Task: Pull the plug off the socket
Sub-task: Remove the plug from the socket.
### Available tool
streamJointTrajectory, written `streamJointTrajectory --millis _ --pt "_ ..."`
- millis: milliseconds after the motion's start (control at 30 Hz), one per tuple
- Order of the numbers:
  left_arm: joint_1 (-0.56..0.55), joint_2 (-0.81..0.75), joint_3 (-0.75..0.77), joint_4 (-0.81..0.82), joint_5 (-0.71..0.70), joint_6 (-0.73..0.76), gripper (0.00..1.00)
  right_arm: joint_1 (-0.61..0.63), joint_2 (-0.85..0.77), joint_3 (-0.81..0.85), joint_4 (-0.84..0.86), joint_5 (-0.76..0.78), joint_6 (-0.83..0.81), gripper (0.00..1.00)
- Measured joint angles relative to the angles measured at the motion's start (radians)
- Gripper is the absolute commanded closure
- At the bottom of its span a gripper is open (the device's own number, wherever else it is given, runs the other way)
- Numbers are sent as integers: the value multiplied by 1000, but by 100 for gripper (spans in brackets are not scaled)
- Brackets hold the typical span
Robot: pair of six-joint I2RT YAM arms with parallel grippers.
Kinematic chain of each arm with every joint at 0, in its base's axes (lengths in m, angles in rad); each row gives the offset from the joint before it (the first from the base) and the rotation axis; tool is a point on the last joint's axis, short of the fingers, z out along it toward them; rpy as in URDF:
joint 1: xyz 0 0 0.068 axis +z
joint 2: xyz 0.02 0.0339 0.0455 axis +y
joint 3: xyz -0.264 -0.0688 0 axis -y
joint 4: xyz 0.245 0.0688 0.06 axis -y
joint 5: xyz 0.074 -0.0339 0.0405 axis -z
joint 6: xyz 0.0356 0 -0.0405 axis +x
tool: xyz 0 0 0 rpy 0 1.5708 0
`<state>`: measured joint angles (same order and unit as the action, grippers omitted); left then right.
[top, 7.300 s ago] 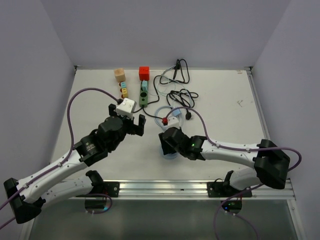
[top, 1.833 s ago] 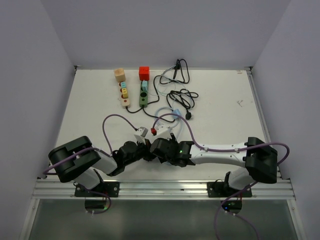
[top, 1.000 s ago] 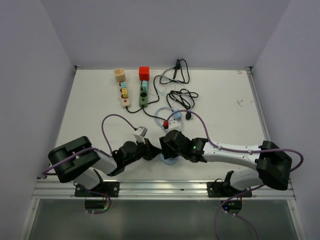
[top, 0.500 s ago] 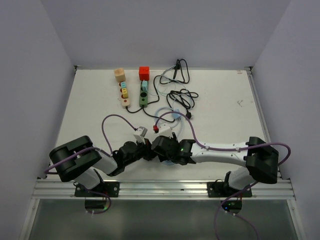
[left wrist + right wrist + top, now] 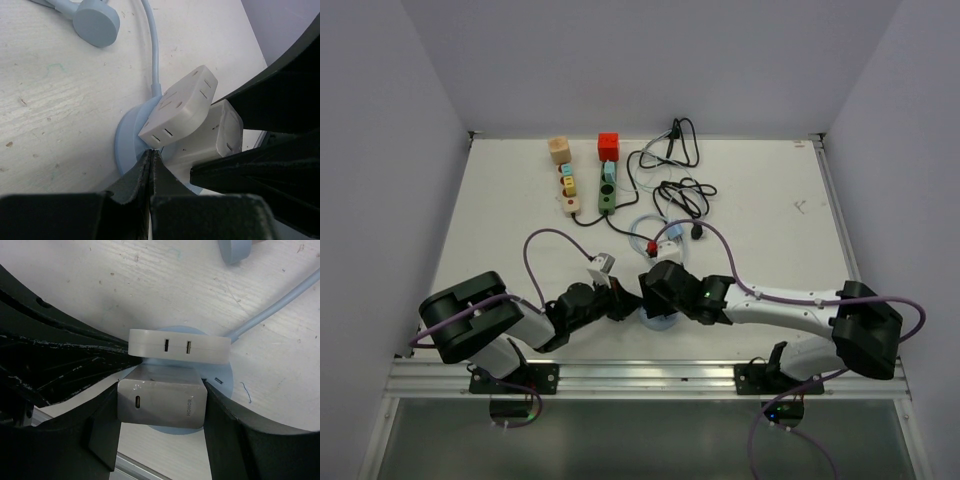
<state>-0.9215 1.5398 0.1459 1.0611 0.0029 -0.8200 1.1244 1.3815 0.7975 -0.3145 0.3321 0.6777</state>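
Okay, so compared with half a second ago the right arm's wrist has swung back toward the right side of the desk (image 5: 500, 200). It sits about where it was a second ago. The left arm looks the same across those shots, folded low along the near edge. Seven seconds back it was stretched out toward the far left part of the desk, so that's a big change.

The blue socket (image 5: 223, 376) lies close to the near edge, roughly midway along it, with both arms crowded over it. The right claw (image 5: 162, 412) is pinching the white plug (image 5: 165, 396), with one of its fingers (image 5: 102, 430) tight against each side. The plug looks like it's on the socket, right below a flat white adapter (image 5: 179, 346) that's also on it. The left claw (image 5: 150, 156) is pressed together, tips poked in at the socket's rim just under that adapter.

Hard bits: from the top view the socket is mostly buried under the two wrists. The plug's prongs are hidden in every shot, so I can't tell how deep it's seated. The black claw bodies cut off the socket's near side in both wrist views.
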Motion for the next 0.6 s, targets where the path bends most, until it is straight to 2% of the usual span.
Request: streamJointTrajectory --millis 200,600 --pt "0 3 -3 3 -5 0 100 -46 -30 -29 38 -72 15 100" --pt "0 5 -3 3 -11 0 100 -13 9 29 -26 -27 4 100"
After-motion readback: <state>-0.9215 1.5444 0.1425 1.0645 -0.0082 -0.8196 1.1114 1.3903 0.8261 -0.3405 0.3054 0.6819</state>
